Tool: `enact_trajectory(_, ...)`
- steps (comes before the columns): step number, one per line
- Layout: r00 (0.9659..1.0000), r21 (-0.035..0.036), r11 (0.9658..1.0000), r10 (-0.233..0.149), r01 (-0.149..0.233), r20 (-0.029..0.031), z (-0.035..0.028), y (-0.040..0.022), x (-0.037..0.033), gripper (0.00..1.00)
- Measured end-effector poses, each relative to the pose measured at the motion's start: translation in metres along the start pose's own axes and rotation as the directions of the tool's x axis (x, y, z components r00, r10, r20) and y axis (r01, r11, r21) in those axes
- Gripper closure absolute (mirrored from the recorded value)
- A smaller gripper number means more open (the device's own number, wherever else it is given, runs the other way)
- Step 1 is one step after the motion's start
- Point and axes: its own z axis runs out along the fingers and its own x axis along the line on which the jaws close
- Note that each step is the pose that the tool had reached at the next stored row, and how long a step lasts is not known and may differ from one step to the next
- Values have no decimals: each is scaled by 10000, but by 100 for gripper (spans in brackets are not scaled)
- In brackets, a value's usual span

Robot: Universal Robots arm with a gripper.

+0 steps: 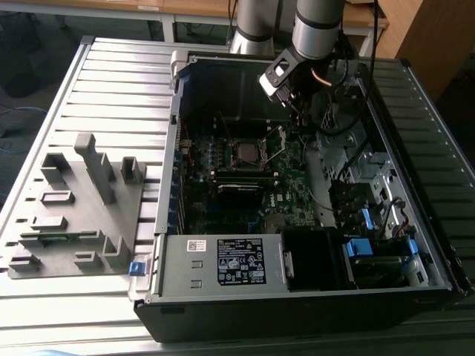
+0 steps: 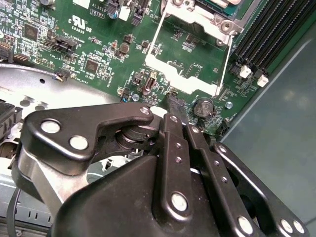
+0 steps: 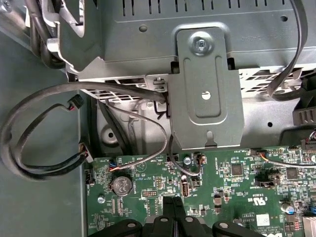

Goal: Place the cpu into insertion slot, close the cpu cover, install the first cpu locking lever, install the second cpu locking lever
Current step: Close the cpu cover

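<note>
One pincer (image 2: 175, 104), fingers pressed together, empty, tips just beside open cpu cover (image 2: 173, 70).

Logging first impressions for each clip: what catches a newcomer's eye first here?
The opened computer case on the slatted table, with the arm reaching in from its far side. In the second wrist view the shut gripper sits low over the green board beside the cpu cover, swung open off the insertion slot.

I see the arm (image 1: 319, 26) as a smooth silver-grey tube at the top of the exterior view, with a black wrist block (image 1: 280, 76) edged in white beneath it. In the second wrist view my gripper (image 2: 174, 104) is matte black, built of slim bar linkages and rounded plates with bright silver pin heads (image 2: 178, 201).
</note>
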Motion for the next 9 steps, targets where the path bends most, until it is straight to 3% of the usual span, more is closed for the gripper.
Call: enact_trajectory(9,10000,-1,10000,0,0,-4,4,-24,-2,89)
